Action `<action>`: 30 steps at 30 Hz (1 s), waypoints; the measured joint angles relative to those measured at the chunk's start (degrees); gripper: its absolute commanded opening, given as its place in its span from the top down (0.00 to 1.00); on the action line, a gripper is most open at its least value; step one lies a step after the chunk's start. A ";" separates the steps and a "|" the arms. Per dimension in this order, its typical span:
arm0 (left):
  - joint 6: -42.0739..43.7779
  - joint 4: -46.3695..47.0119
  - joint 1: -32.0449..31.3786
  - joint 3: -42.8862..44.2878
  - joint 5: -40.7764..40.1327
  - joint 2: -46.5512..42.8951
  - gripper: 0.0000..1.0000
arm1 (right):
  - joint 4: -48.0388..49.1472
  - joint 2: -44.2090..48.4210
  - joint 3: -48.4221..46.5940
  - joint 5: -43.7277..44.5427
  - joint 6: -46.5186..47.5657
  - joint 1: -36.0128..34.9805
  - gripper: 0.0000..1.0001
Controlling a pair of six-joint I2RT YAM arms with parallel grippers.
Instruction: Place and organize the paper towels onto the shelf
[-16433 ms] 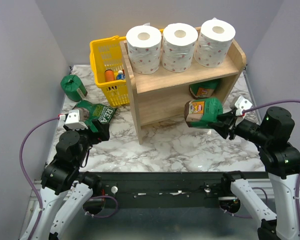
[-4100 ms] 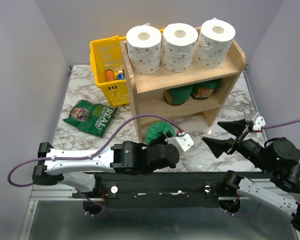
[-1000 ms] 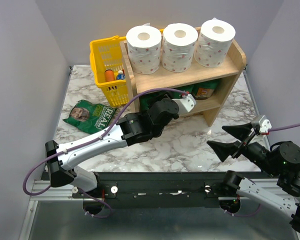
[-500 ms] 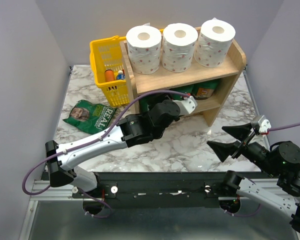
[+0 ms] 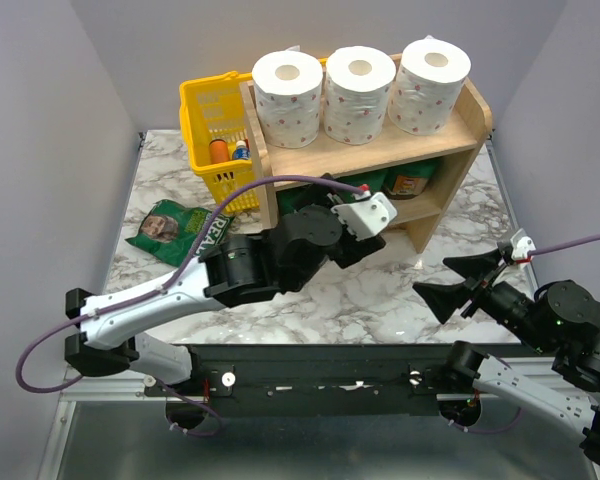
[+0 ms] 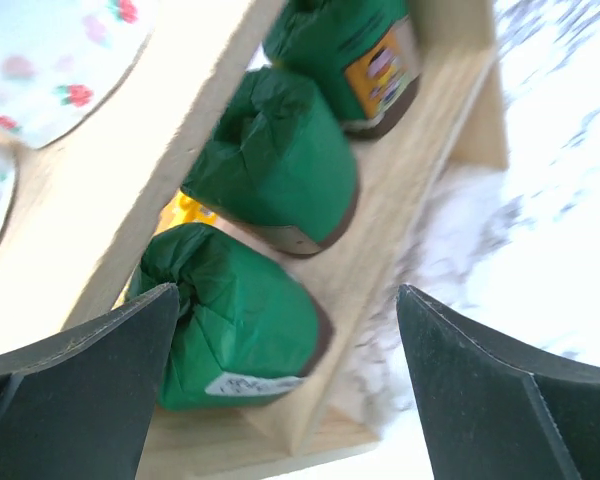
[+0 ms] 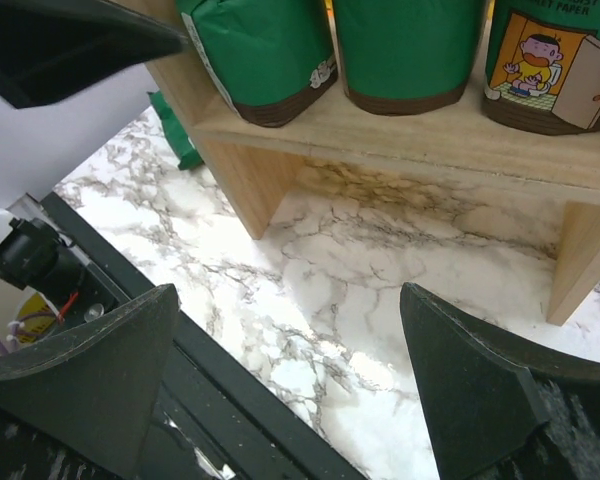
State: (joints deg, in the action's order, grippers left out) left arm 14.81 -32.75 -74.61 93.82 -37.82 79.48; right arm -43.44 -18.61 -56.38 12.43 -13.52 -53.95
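Three white dotted paper towels [image 5: 360, 80] stand in a row on the top tier of the wooden shelf [image 5: 380, 152]. On the lower tier [image 7: 400, 135] three green-wrapped rolls stand side by side: left [image 7: 265, 50], middle [image 7: 405, 50] and right [image 7: 550, 65]. My left gripper [image 6: 285, 295] is open just in front of the shelf. The nearest green roll [image 6: 245, 325] shows between its fingers, untouched. My left arm [image 5: 280, 255] hides most of the lower tier in the top view. At the right, my right gripper [image 5: 455, 280] hangs open and empty over the marble.
A yellow basket [image 5: 205, 100] with small bottles stands against the shelf's left side. A flat green bag [image 5: 180, 232] lies on the marble to the left. The black rail [image 7: 130, 300] runs along the near table edge. Grey walls close in on both sides.
My left gripper has opened, leaving the green roll at the left of the lower tier, and has backed out of the shelf. The right arm has barely moved.
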 measured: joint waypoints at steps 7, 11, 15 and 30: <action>-5.33 1.25 -1.51 -8.72 4.31 -11.85 0.46 | -0.07 1.60 1.11 -0.04 -2.56 0.00 0.00; -4.57 0.74 -1.49 -11.43 3.91 -11.21 0.58 | -0.04 1.88 1.18 -0.07 -3.19 0.00 0.00; -2.80 0.59 -1.07 -12.46 3.54 -5.35 0.59 | -0.07 1.77 1.18 -0.09 -3.56 0.00 0.00; 3.26 4.31 8.85 -14.60 -3.76 0.66 0.58 | -0.07 0.83 0.04 -0.31 -3.56 0.00 0.00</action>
State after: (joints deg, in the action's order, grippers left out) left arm 18.06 -28.45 -65.76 79.22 -41.58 80.14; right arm -43.51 -17.78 -56.34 12.12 -17.08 -53.95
